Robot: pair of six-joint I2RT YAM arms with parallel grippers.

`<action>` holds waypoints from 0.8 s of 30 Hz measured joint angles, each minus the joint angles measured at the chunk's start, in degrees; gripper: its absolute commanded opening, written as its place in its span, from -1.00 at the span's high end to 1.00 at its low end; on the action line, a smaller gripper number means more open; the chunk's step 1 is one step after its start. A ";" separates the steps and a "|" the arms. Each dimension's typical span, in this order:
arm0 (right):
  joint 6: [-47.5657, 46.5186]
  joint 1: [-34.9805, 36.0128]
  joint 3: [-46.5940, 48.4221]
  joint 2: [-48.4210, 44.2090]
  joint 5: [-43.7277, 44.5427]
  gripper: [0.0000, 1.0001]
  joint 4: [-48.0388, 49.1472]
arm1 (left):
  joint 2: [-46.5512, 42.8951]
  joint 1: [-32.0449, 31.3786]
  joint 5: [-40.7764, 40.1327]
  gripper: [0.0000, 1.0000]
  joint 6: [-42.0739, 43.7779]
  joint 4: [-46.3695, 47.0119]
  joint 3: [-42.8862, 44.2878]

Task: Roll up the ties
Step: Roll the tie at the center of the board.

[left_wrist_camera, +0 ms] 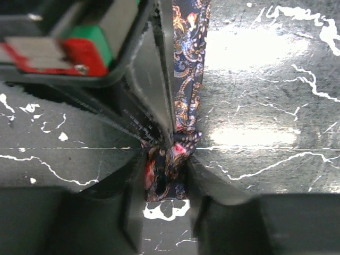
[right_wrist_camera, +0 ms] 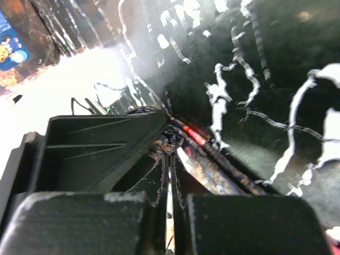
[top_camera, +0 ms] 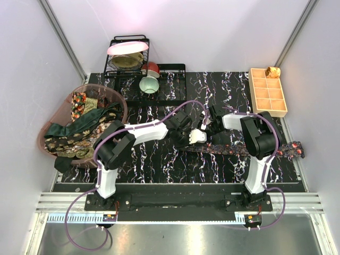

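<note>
Tie [top_camera: 231,146] running left-right across worktop [top_camera: 159,162]; your left hand [left_wrist_camera: 167,175] pinching its left end, right hand [right_wrist_camera: 170,146] clamping beside it.

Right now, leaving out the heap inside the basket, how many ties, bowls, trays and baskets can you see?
tie, laid out flat: 1
bowls: 2, a green bowl and a red bowl
tray, tan with compartments: 1
basket, pink: 1
Total: 5

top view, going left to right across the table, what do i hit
pink plastic basket → pale green bowl → left gripper shut on the dark patterned necktie → tan gridded tray
</note>
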 measured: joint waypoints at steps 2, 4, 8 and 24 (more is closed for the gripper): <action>-0.37 0.00 0.00 0.48 0.48 1.00 -0.04 | 0.00 0.09 -0.07 -0.06 0.13 0.28 0.00; -1.14 0.00 0.00 0.81 1.55 1.00 -0.28 | -0.09 0.37 0.13 -0.16 0.15 0.63 -0.13; -2.47 0.00 0.22 1.40 2.32 1.00 -1.07 | -1.40 1.84 1.33 -0.37 -1.09 2.12 -2.38; -3.69 -0.09 1.62 2.51 2.12 1.00 -3.04 | -4.28 7.76 9.86 -0.38 -3.32 4.61 -7.04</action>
